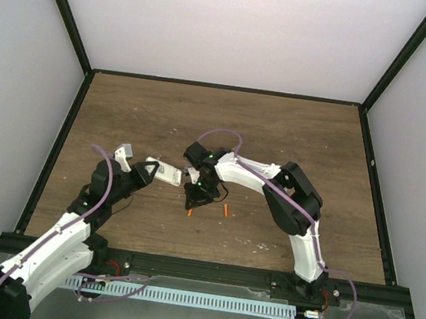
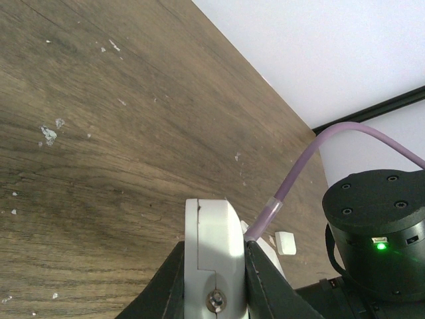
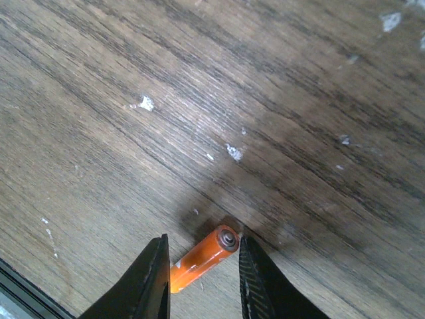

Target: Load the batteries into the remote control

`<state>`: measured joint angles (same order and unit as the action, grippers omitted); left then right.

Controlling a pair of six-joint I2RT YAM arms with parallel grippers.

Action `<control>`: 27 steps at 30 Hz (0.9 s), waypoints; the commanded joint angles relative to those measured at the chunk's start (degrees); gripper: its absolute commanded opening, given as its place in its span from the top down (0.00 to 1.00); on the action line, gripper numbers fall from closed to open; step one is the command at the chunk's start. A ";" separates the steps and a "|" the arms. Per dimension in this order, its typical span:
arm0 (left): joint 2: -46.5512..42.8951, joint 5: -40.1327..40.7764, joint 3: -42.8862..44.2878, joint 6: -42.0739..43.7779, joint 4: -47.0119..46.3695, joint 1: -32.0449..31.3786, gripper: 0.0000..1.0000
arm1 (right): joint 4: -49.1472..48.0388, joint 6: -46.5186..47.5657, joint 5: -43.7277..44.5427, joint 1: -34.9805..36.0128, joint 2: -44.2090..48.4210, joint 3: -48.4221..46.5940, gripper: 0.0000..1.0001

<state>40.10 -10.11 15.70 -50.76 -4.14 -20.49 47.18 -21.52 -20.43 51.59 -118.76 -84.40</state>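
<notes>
My left gripper (image 1: pixel 150 171) is shut on the white remote control (image 1: pixel 167 174) and holds it edge-on above the table; the left wrist view shows its white edge (image 2: pixel 212 239) clamped between the dark fingers. My right gripper (image 1: pixel 195 198) points down, open, with its fingers astride one orange battery (image 1: pixel 190 213). In the right wrist view that battery (image 3: pixel 199 257) lies slantwise on the wood between the two fingertips, its capped end close to the right finger (image 3: pixel 255 279). A second orange battery (image 1: pixel 225 209) lies just right of the right gripper.
A white plastic piece (image 1: pixel 125 152) is the camera mount on my left gripper. A smaller white piece (image 1: pixel 193 174) is the camera mount on my right wrist, and shows in the left wrist view (image 2: pixel 284 242). The wooden table (image 1: pixel 295 139) has black frame posts at its edges.
</notes>
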 commanded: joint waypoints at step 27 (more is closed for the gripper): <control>2.52 -2.39 1.43 -2.95 -8.68 0.36 1.00 | -9.52 1.48 8.52 -8.00 21.64 10.24 0.99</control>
<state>41.10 -10.74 15.70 -52.49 -7.27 -20.49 42.22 -19.16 -14.13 47.13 -106.98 -74.83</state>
